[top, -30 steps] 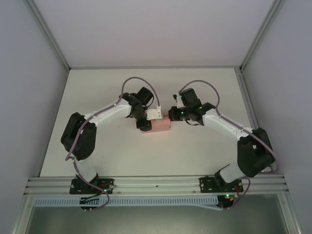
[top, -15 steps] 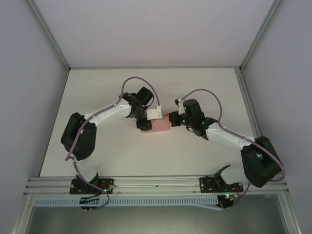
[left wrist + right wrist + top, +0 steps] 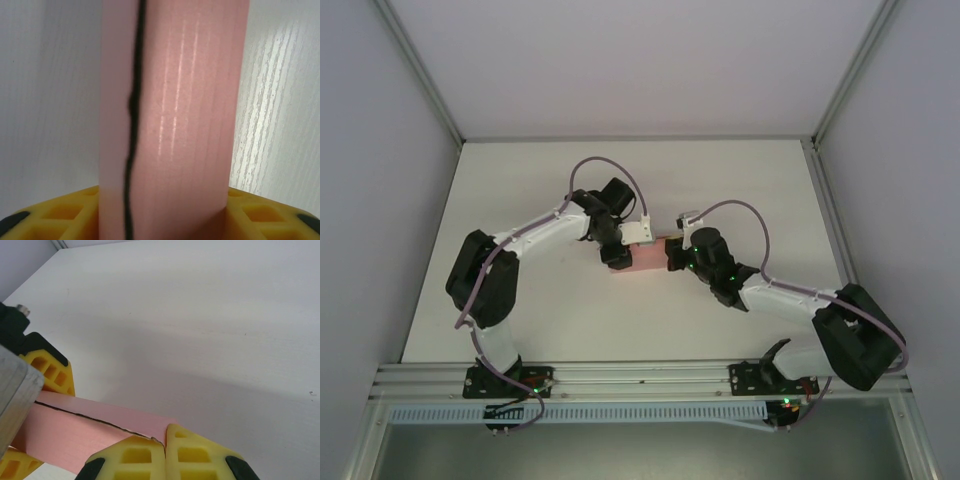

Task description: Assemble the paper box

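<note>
Sitting near the middle of the white table (image 3: 720,190), the thin pink paper box (image 3: 645,262) is already looking like a small flat box, not a flat sheet. A dark crack (image 3: 131,125) is running along it where two pink pieces are meeting but not lying quite tight.

The left gripper (image 3: 616,246) is holding the box. Its yellow fingers (image 3: 45,372) are sitting one on each side of the box and touching it, so the pincer is partly open, just as wide as the box. The right gripper (image 3: 165,442) is coming at the other end of the box. Its two yellow fingers are pressed tight together with nothing between them, and the tips are touching the pink corner by the end of the crack.

The step in hand is probably closing up that last end so the crack is shutting. Next, the right gripper's closed tips likely need to be pushing gently into the box's end while the left gripper is holding the box steady. Pushing too hard could be bending the thin paper or sliding the box out of the left fingers.
</note>
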